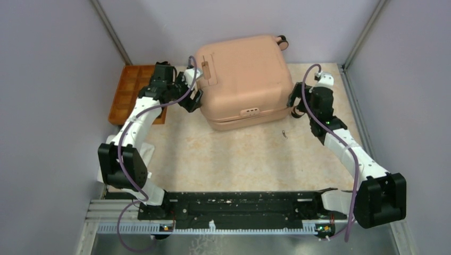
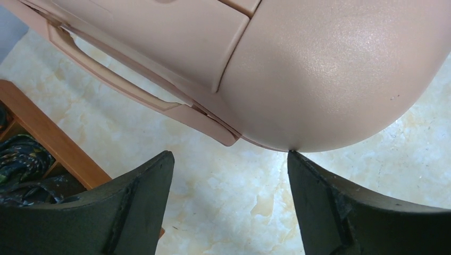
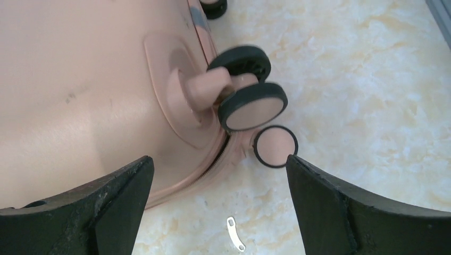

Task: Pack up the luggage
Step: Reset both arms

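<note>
The peach-pink luggage lies flat and closed at the back middle of the table. My left gripper stands open at its left side, just below the pink handle. In the left wrist view the left gripper has only table between its fingers, and one fingertip meets the edge of the rounded shell. My right gripper stands open at the luggage's right side. In the right wrist view the right gripper holds nothing, with the shell and its wheels just ahead.
An orange compartmented tray sits at the back left, its corner close beside my left fingers, with dark cloth in it. A small loose metal zip pull lies on the table in front of the luggage. Grey walls enclose the table.
</note>
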Controlling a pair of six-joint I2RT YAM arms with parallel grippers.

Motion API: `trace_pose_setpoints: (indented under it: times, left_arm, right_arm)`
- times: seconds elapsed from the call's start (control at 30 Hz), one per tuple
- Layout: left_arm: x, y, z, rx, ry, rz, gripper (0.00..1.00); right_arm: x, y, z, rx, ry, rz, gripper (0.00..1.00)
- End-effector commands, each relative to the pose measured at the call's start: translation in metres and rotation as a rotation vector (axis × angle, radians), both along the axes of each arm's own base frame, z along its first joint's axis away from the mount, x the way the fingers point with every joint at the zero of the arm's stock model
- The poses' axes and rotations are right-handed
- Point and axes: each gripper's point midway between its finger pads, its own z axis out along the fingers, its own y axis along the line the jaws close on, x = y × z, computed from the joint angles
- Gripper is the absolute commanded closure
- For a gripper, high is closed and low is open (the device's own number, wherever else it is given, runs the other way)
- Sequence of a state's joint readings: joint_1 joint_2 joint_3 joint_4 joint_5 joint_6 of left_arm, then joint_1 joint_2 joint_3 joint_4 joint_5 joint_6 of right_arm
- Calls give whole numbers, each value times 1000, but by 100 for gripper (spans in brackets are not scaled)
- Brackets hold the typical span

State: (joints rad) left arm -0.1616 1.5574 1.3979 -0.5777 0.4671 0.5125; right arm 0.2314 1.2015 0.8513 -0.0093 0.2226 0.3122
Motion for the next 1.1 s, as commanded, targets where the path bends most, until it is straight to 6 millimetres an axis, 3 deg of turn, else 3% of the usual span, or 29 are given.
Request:
trace_pose_setpoints:
  times: [0.0,0.07,0.2,0.3,0.53,0.7,0.73,0.87,1.07]
  left_arm:
    - [12,-3,47,-39,-116,22,6]
    - [14,0,50,-42,-118,40,1]
    - [16,7,48,-71,-116,86,1]
    - [17,16,37,-104,-109,130,1]
    - [6,38,-33,-122,-80,188,1]
    - [3,50,-75,-231,-89,279,1]
    - [5,61,-84,-239,-92,323,1]
    - [7,71,-108,-263,-117,387,1]
    - [5,75,-115,-295,-256,396,1]
  right_arm:
    - [12,10,54,72,-118,32,5]
    - [13,8,55,82,-115,17,5]
    - [4,-4,33,72,-59,-47,1]
    - [-2,-24,15,48,-43,-145,1]
    - [-20,-84,-34,-40,69,-452,1]
    - [-38,-123,-49,-214,-48,-590,1]
    - [-42,-129,-53,-236,-51,-619,1]
    - [-51,-136,-58,-258,-76,-653,1]
    - [-55,-129,-46,-205,-289,-571,1]
